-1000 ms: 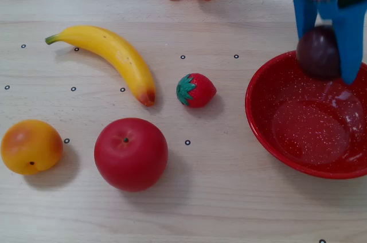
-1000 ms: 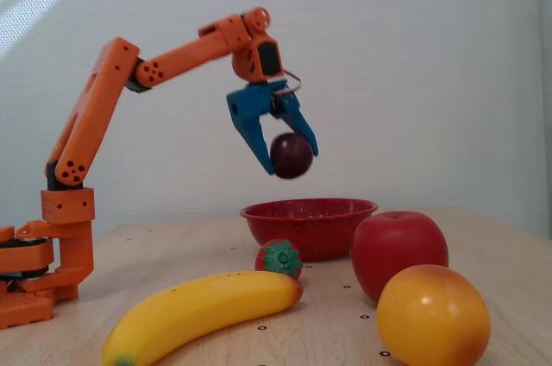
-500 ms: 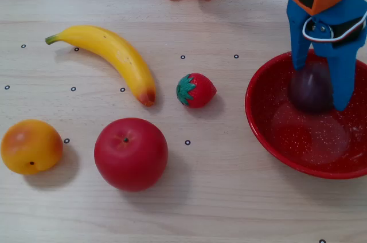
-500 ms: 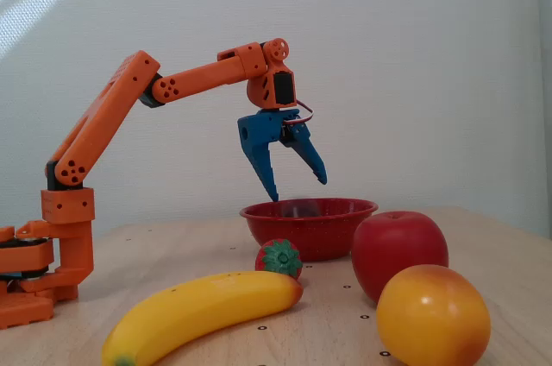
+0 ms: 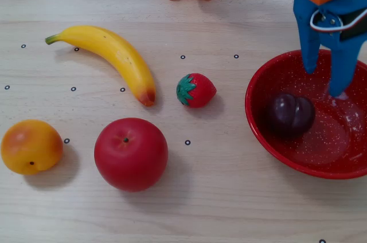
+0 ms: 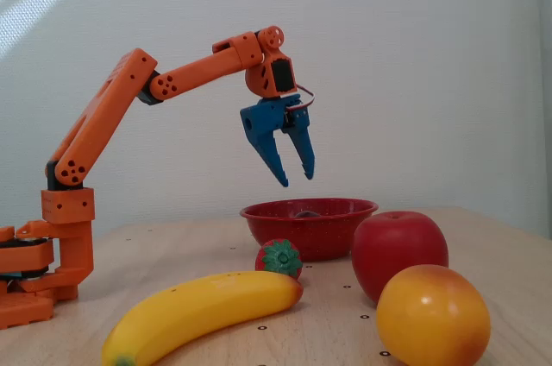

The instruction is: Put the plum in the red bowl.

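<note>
The dark purple plum (image 5: 289,114) lies inside the red speckled bowl (image 5: 269,140) at the right of a fixed view from above. In a fixed view from the side only its top (image 6: 307,211) shows over the bowl rim (image 6: 267,211). My blue gripper (image 5: 325,82) hangs above the bowl, open and empty, fingers pointing down. In the side view the gripper (image 6: 297,179) is clearly above the rim, apart from the plum.
A banana (image 5: 114,54), a strawberry (image 5: 196,90), a big red apple (image 5: 131,153) and an orange-yellow fruit (image 5: 31,146) lie on the wooden table left of the bowl. The orange arm base (image 6: 34,271) stands at the far side.
</note>
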Robot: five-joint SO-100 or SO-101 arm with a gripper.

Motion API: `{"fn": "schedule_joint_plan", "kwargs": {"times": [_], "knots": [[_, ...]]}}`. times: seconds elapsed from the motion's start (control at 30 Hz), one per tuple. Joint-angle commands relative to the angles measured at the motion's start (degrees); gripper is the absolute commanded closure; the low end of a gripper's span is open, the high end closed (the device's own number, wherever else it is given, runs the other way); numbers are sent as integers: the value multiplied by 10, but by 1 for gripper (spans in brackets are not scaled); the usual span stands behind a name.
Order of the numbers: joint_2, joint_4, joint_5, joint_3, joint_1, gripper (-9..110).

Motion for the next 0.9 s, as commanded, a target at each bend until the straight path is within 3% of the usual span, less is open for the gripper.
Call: {"fn": "schedule_joint_plan", "kwargs": {"times": [0.0,0.07,0.33,0.87], "knots": [[120,2,-15,-47,-29,96],[147,14,-23,-47,-40,101],[274,33,-47,9,-96,101],[781,-150,-33,593,-254,101]]}}
